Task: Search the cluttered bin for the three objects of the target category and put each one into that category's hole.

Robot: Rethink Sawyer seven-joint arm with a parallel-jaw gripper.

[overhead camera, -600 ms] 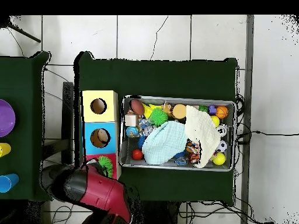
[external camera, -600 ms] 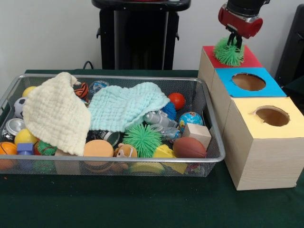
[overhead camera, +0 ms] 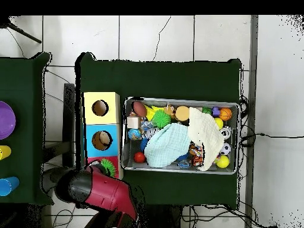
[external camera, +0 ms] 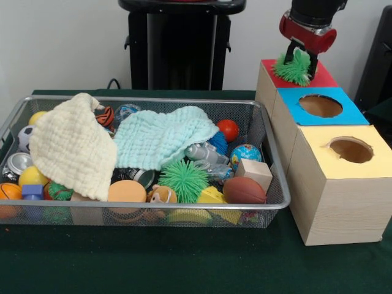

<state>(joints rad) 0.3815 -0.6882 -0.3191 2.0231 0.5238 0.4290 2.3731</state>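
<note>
The wide, shallow silver wire-mesh bin (external camera: 269, 205) (overhead camera: 124, 133) sits on the dark green tablecloth (external camera: 184, 263) (overhead camera: 160, 77), its long axis running across the front view. Beside it stands a row of three wooden boxes: a yellow-topped box (external camera: 343, 184) (overhead camera: 101, 108), a blue-topped box (external camera: 321, 107) (overhead camera: 101, 139) and a red-topped box (external camera: 318, 76) (overhead camera: 95, 160), which is the one nearest the robot.

The red and black gripper (external camera: 301, 61) (overhead camera: 107, 169) hangs over the red-topped box, clenched on a spiky green rubber ball (external camera: 294, 68) (overhead camera: 108, 166) whose bristles splay out between the dark fingers, hiding that box's hole.

In the bin, a large crinkled cream-yellow cloth (external camera: 70, 147) (overhead camera: 206, 136) is draped over the clutter at one end, lying slantwise with a corner raised above the rim. A pale mint-green waffle cloth (external camera: 162, 138) (overhead camera: 166, 145) spreads across the middle, touching the cream one and covering toys beneath. Around them lie a second spiky green ball (external camera: 184, 180) (overhead camera: 160, 119), a red ball (external camera: 228, 130) (overhead camera: 139, 157), a globe-printed ball (external camera: 246, 154), a brown football-shaped toy (external camera: 244, 190) (overhead camera: 139, 108), a plain wooden cube (external camera: 253, 173) (overhead camera: 133, 122) and an orange disc (external camera: 127, 192) (overhead camera: 181, 113).
</note>
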